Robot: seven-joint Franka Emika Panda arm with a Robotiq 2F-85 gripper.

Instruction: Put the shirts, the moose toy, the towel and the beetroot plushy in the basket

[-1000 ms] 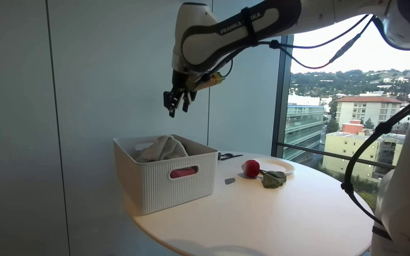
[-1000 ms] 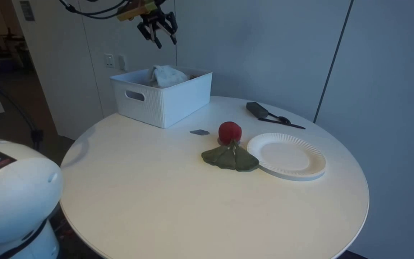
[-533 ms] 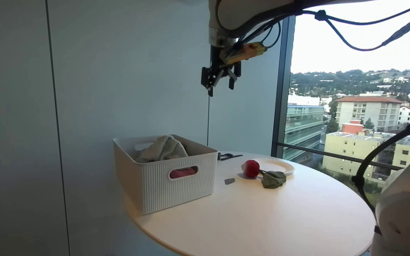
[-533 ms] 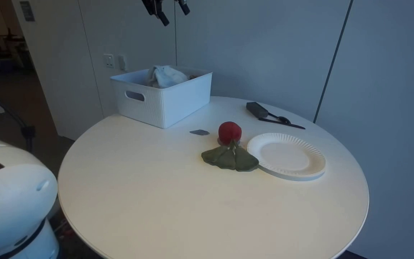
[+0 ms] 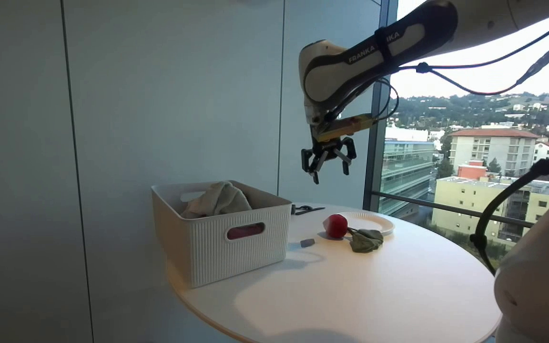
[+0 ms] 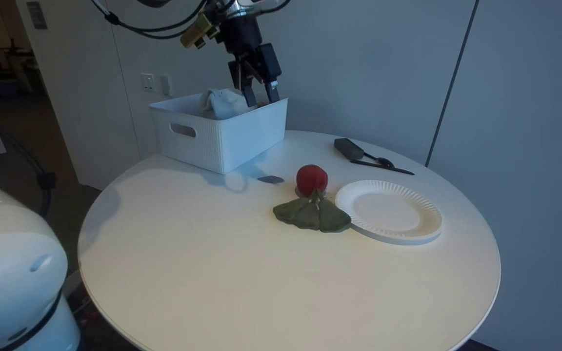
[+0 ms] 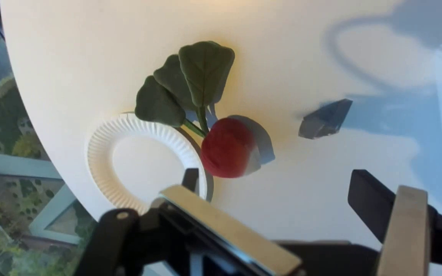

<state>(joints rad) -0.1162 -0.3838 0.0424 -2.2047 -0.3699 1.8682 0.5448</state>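
Observation:
The beetroot plushy [image 5: 335,226] lies on the table, its red ball by the plate and its green leaves spread; it also shows in an exterior view [image 6: 312,180] and the wrist view [image 7: 226,147]. The white basket [image 5: 241,259], also in an exterior view [image 6: 254,141], holds a pale grey cloth [image 5: 222,199]; whether it is towel or shirt I cannot tell. Something red [image 5: 246,231] shows through its handle slot. The moose toy is not recognisable. My gripper [image 5: 330,175] is open and empty, high above the table between basket and plushy; its fingers frame the wrist view's bottom [image 7: 276,182].
A white paper plate [image 6: 388,212] stands against the plushy's leaves. A small dark grey piece [image 7: 325,119] lies between plushy and basket. A dark block [image 6: 349,148] and a black spoon-like utensil [image 6: 383,163] lie near the wall. The round table's edge [image 6: 498,273] curves around.
My open gripper has moved away from above the basket, toward the plushy's side; it rose, then came lower. The basket, cloth and plushy have not moved.

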